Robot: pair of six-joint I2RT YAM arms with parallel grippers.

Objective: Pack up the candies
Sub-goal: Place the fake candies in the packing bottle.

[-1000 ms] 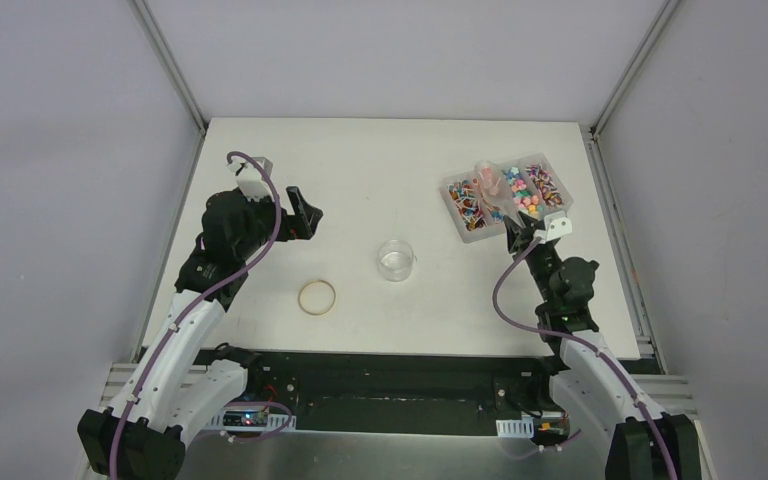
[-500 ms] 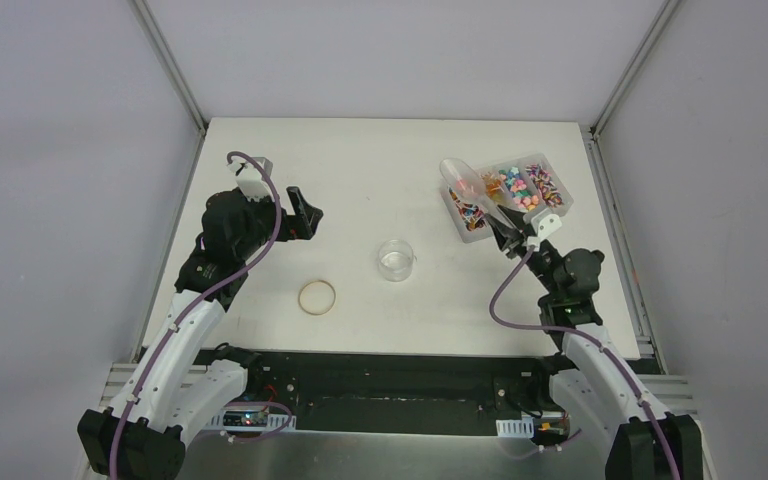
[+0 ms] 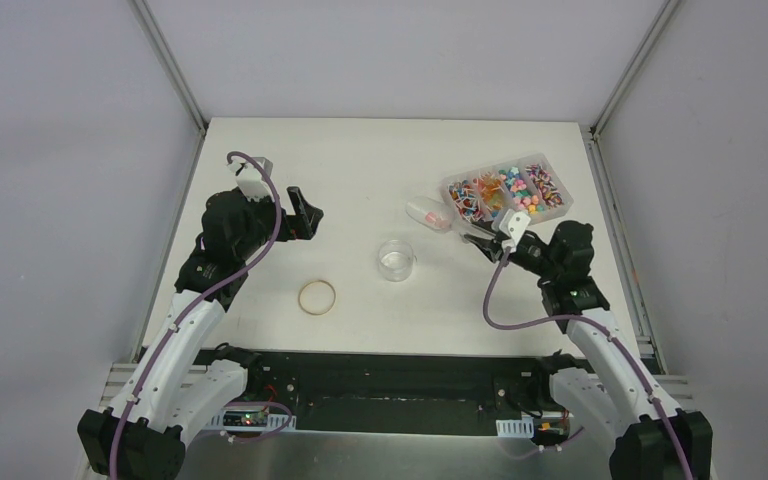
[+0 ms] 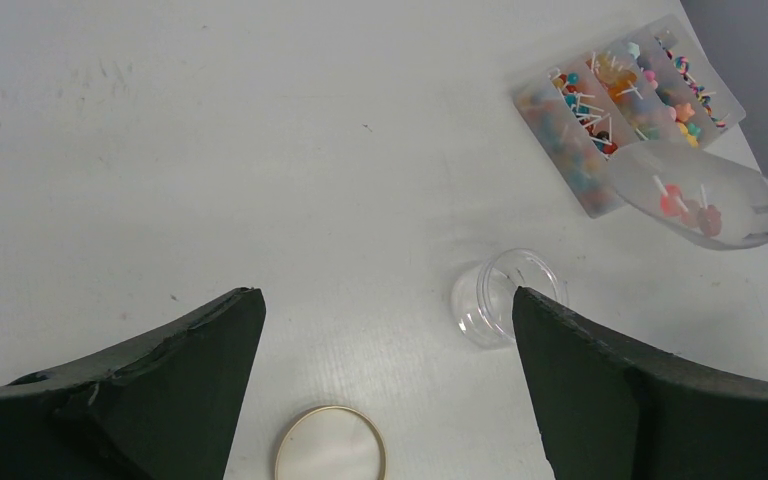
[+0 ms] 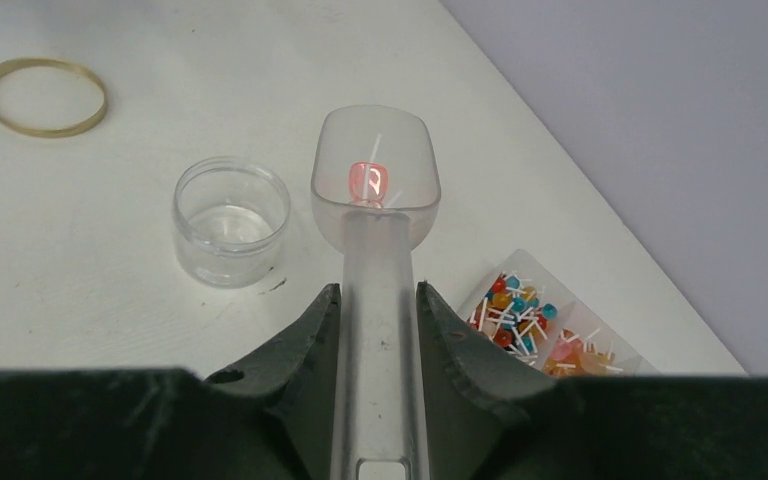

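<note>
My clear plastic scoop [image 5: 377,270] shows pink-red candies [image 5: 367,181] inside; the round plastic cup [image 5: 231,220] is clear too, the thin rubber-band ring [image 5: 35,63] tan.

Robot lab test cell, not a home or shop. Plain white surface [image 3: 360,160] boxed in by blank grey walls [image 3: 60,200] on bare metal frame posts [image 3: 168,65]. Two robot arms, left arm [image 3: 190,310] and right arm [image 3: 600,350], bolted to a black base plate [image 3: 400,385] at the near edge. Loose purple cables [image 3: 505,290], exposed circuit board [image 3: 245,417] with lit LEDs. Only a few staged props: divided tray [image 3: 565,203] of candies [image 3: 520,190], scoop [image 3: 430,214], clear cup [image 3: 396,259], rubber band [image 3: 317,297]. No furniture or decor look, all bare rig hardware
</note>
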